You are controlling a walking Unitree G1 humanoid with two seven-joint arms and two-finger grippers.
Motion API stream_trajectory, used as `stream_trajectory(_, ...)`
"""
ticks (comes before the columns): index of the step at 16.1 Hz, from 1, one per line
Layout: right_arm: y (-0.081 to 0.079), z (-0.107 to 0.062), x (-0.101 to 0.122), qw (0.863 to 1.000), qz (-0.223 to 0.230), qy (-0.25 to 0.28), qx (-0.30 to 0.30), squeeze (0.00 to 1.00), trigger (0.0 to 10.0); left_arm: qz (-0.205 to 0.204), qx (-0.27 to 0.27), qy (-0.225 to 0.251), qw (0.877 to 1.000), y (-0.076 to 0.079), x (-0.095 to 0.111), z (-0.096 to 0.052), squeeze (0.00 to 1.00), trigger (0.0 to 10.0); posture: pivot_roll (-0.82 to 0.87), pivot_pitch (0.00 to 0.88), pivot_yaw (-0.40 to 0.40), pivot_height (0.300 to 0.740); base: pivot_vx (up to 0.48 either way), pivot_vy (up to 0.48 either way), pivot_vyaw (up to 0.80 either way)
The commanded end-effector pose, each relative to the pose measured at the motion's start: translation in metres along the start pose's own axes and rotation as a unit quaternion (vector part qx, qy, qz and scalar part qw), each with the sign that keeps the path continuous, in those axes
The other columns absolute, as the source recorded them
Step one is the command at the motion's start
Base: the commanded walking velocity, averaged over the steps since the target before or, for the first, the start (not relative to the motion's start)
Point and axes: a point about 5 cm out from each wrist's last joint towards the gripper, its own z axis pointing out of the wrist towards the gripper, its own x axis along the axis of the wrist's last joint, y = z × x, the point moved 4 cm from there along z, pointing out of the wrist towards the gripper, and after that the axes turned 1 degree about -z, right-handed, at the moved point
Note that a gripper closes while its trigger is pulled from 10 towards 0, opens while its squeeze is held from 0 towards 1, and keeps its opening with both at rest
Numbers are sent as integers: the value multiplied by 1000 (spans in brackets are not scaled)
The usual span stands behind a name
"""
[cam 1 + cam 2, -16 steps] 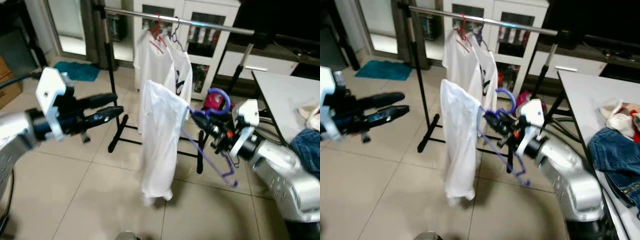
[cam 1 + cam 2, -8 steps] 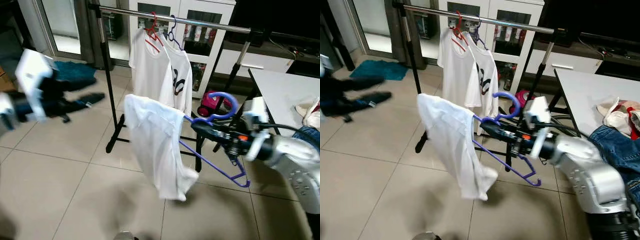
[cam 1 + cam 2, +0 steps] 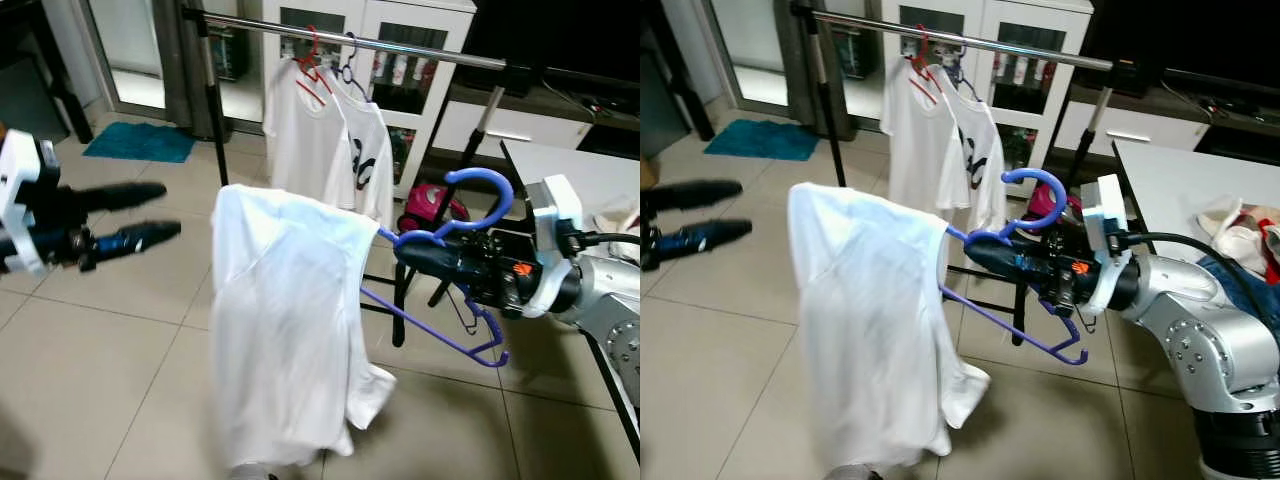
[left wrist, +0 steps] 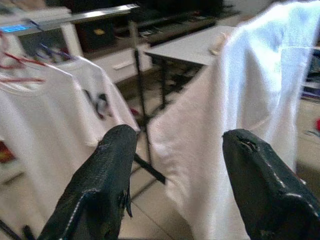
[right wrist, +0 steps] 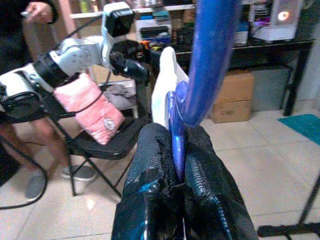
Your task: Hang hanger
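A purple hanger [image 3: 470, 190] carries a white shirt [image 3: 285, 330] that drapes from its left end toward the floor. My right gripper [image 3: 403, 248] is shut on the hanger's neck just below the hook, and the right wrist view shows both fingers [image 5: 155, 165] pressed on the blue hanger [image 5: 210, 60]. The hanger is held in front of and below the metal rail [image 3: 400, 45], where two white shirts [image 3: 320, 140] hang on a red and a dark hanger. My left gripper [image 3: 168, 208] is open and apart, left of the held shirt [image 4: 250, 100].
The rack's black posts and feet [image 3: 240, 265] stand on the tiled floor behind the shirt. A white table [image 3: 1170, 170] with jeans [image 3: 1250, 285] and clothes is at the right. A teal mat [image 3: 140, 142] lies far left. A person [image 5: 30, 15] and a chair [image 5: 100, 145] are to my left.
The right gripper has brought the hanger up and level, with the hook raised. The shirt swung leftward and now hangs broad and straight. The left gripper has drawn back to the left.
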Motion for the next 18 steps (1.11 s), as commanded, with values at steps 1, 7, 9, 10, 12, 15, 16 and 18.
stream_trajectory(1, -1, -6, 11, 1000, -13, 17, 6, 0, 10000, -6, -20, -21, 1000, 2, -9, 1, 0, 10000, 137, 0, -54, 740, 0, 0, 0)
stream_trajectory(7, -6, -8, 12, 1000, -12, 15, 20, 0, 10000, -26, -64, 7, 998, 9, -8, 17, 0, 0, 127, 0, -36, 740, 0, 0, 0)
stream_trajectory(9, -5, -8, 12, 1000, -12, 15, 22, 0, 10000, -39, -91, 7, 995, 15, -11, 23, 0, 0, 127, 0, -35, 740, 0, 0, 0)
stream_trajectory(10, -6, -8, 11, 1000, -12, 15, 23, 0, 10000, -41, -95, 5, 995, 15, -14, 26, 0, 0, 127, 0, -35, 740, 0, 0, 0)
stream_trajectory(12, -6, -6, 11, 999, -12, 15, 28, 0, 10000, -37, -94, 4, 995, 11, -17, 34, 0, 0, 126, 0, -32, 740, 0, 0, 0)
stream_trajectory(15, -7, -4, 11, 999, -12, 16, 35, 0, 10000, -37, -97, 12, 995, 6, -13, 42, 0, 0, 126, 0, -32, 740, 0, 0, 0)
stream_trajectory(16, -7, -4, 12, 999, -13, 17, 37, 0, 10000, -39, -104, 17, 994, 6, -11, 47, 0, 0, 127, 0, -32, 740, 0, 0, 0)
stream_trajectory(18, -7, -3, 12, 999, -13, 17, 38, 0, 10000, -45, -118, 19, 992, 8, -12, 53, 0, 0, 126, 0, -31, 740, 0, 0, 0)
